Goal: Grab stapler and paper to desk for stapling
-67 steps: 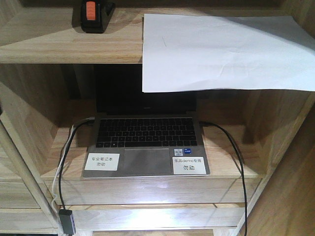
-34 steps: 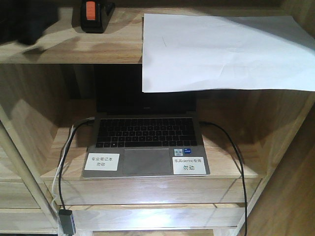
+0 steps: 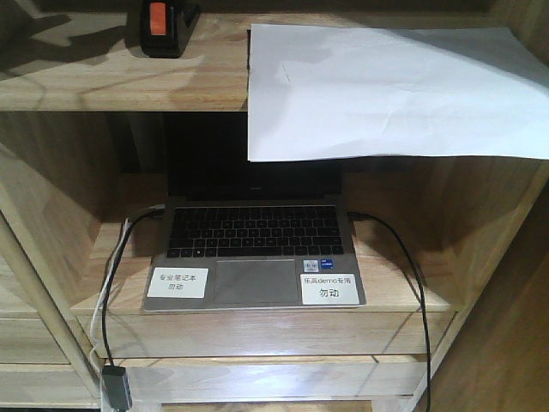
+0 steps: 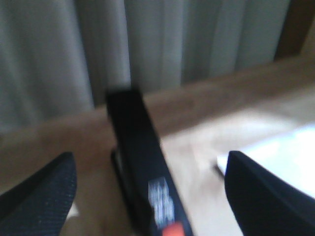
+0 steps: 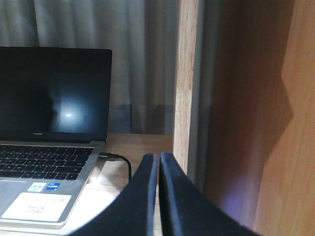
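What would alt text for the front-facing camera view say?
A black stapler with an orange patch sits on a wooden shelf, left of a white paper overhanging its front edge. Below, an open laptop with two white labels sits in a compartment.

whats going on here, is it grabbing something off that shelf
The left gripper is open and lined up on the stapler on the top shelf, not yet closed on it. The paper lies untouched on the same shelf, overhanging its edge. The right gripper is shut and empty, down by the laptop.
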Motion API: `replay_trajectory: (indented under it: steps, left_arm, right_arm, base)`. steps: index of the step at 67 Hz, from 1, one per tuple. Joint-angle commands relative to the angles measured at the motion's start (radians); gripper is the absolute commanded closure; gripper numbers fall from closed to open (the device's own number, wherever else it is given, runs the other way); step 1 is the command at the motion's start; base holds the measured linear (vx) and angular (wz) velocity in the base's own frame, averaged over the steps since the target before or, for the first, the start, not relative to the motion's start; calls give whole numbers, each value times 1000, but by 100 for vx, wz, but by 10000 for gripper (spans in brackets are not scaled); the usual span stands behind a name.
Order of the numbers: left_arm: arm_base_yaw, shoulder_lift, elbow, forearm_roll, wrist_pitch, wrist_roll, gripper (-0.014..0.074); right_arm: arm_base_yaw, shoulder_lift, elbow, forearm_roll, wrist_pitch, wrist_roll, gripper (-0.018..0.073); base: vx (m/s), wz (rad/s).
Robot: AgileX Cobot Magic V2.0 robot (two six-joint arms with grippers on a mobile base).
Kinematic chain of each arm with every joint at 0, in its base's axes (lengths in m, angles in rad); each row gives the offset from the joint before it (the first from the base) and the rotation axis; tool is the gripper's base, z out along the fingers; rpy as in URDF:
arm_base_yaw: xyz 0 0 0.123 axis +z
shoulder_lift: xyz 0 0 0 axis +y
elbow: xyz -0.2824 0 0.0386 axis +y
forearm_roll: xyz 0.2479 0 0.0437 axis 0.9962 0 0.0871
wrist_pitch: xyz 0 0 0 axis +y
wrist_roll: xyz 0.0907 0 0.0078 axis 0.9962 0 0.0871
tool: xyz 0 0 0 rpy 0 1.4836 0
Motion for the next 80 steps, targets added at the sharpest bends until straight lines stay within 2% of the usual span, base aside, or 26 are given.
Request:
replay_trajectory:
  steps: [1, 15, 35, 45, 54, 61, 68, 77, 80]
  left_arm:
    - [-4, 19, -108, -11, -13, -18, 5]
    - [-4, 88, -187, -16, 13, -18, 5]
    - [-4, 138, -187, -15, 21, -75, 5]
    - [-4, 160, -187, -4, 35, -146, 7]
    - [-4, 170, -187, 26, 35, -147, 20]
    - [-4, 174, -187, 27, 46, -146, 106]
    - [-4, 176, -187, 27, 74, -142, 295]
    - [-4, 171, -200, 27, 76, -137, 589]
    - [-4, 164, -211, 26, 75, -136, 606]
  right_arm:
    - [-6, -14, 4, -2, -76, -10, 568]
    - [-6, -14, 4, -2, -76, -10, 568]
    - [-6, -14, 4, -2, -76, -10, 568]
    - [-6, -14, 4, -2, -76, -10, 568]
    - [-6, -14, 4, -2, -76, -10, 568]
    - [-6, -14, 4, -2, -76, -10, 568]
    - [-6, -14, 4, -2, -76, -10, 568]
    - [-6, -14, 4, -2, -76, -10, 568]
    - [-6, -14, 4, -2, -76, -10, 568]
  base:
    - [0, 0]
    - [0, 0]
    - [0, 0]
    - [0, 0]
    - [0, 0]
    - [0, 0]
    - [0, 0]
    - [0, 0]
    - [0, 0]
